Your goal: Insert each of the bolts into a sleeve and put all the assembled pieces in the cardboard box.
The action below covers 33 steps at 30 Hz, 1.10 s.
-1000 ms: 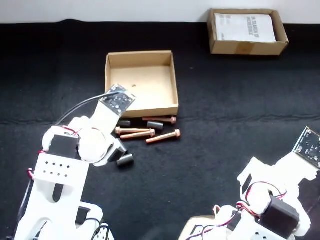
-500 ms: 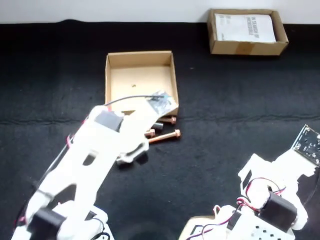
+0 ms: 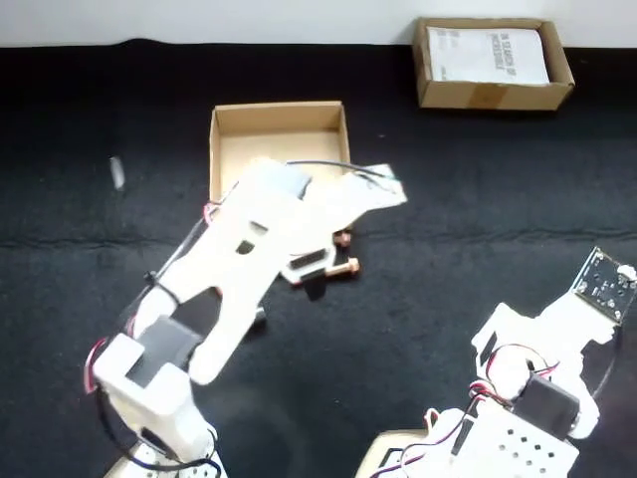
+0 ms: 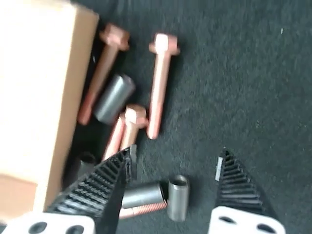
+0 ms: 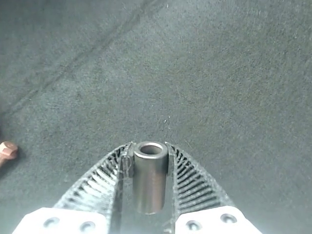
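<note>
Several copper bolts (image 4: 161,83) and grey sleeves (image 4: 114,97) lie on the black mat beside the wall of the open cardboard box (image 4: 39,97). My left gripper (image 4: 175,153) hangs open above them, with one sleeve (image 4: 178,197) lying between its fingers and nothing held. From above, the left arm (image 3: 269,229) stretches across the front of the cardboard box (image 3: 279,139) and hides most of the pile; two bolt heads peek out. My right gripper (image 5: 149,146) is shut on a grey sleeve (image 5: 150,178), held hole-up over bare mat at the near right.
A second cardboard box (image 3: 430,70) with a white sheet in it sits at the far right. Another sleeve (image 4: 143,195) lies over a threaded bolt end. One bolt head (image 5: 7,150) shows off to the side of the right gripper. The right arm (image 3: 537,368) stands at the near right.
The left arm has swung from the near left up and to the right, out over the bolts by the box. The right arm's wrist has shifted slightly.
</note>
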{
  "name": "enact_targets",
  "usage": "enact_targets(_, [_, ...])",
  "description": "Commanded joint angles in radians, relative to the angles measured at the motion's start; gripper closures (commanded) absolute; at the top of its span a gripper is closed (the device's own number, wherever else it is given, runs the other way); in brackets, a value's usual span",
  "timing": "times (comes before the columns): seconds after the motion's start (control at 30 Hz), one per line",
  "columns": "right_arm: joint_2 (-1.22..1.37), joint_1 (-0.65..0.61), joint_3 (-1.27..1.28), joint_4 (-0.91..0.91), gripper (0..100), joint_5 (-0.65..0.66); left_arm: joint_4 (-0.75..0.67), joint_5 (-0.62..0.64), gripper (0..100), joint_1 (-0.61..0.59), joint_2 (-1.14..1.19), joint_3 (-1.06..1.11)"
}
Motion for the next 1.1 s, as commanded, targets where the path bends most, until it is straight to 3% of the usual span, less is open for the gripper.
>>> enact_targets(0.0, [-0.013,0.010,0.033,-0.048,99.1,0.012,0.006,-0.009,73,0.047,0.064,-0.131])
enact_targets(0.5, [-0.008,0.008,0.056,-0.110,99.1,0.012,0.008,-0.011,73,0.070,0.443,-0.496])
enact_targets(0.83, [-0.013,0.008,0.056,-0.136,99.1,0.014,0.005,-0.012,74,0.042,0.591,-0.584])
enact_targets(1.07, [-0.010,0.008,0.056,-0.136,99.1,0.014,0.009,-0.051,99,0.010,0.616,-0.584])
